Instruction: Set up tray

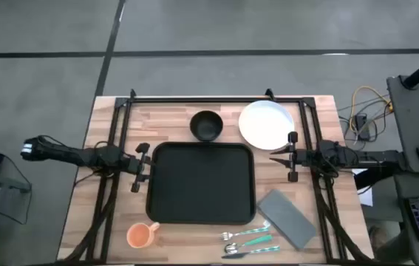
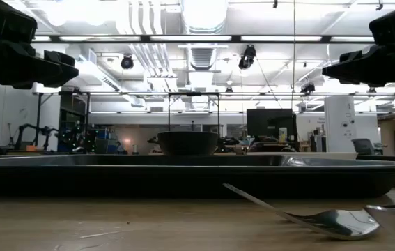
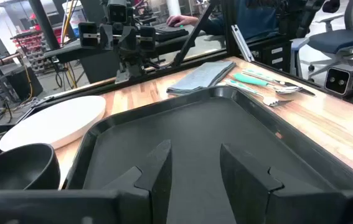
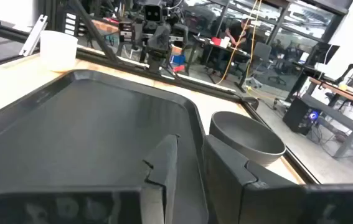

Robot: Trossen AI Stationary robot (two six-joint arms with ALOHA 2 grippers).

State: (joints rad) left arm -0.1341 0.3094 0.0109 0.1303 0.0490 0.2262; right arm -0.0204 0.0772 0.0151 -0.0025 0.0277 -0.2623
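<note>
The large black tray [image 1: 202, 183] lies flat in the middle of the wooden table, with nothing on it. My left gripper [image 1: 141, 168] hovers at the tray's left rim, fingers open and pointing across the tray [image 3: 195, 124]. My right gripper [image 1: 289, 157] hovers just off the tray's right rim, near the far right corner. Its fingers are open by a narrow gap and point over the tray [image 4: 89, 118]. A black bowl [image 1: 207, 125] and a white plate [image 1: 266, 124] stand on the table beyond the tray's far rim.
A grey napkin [image 1: 287, 218] lies right of the tray's near right corner. Cutlery with teal handles [image 1: 250, 240] lies along the near edge, and an orange cup [image 1: 141, 235] stands by the tray's near left corner. Black frame rails [image 1: 216, 98] border the table's far, left and right sides.
</note>
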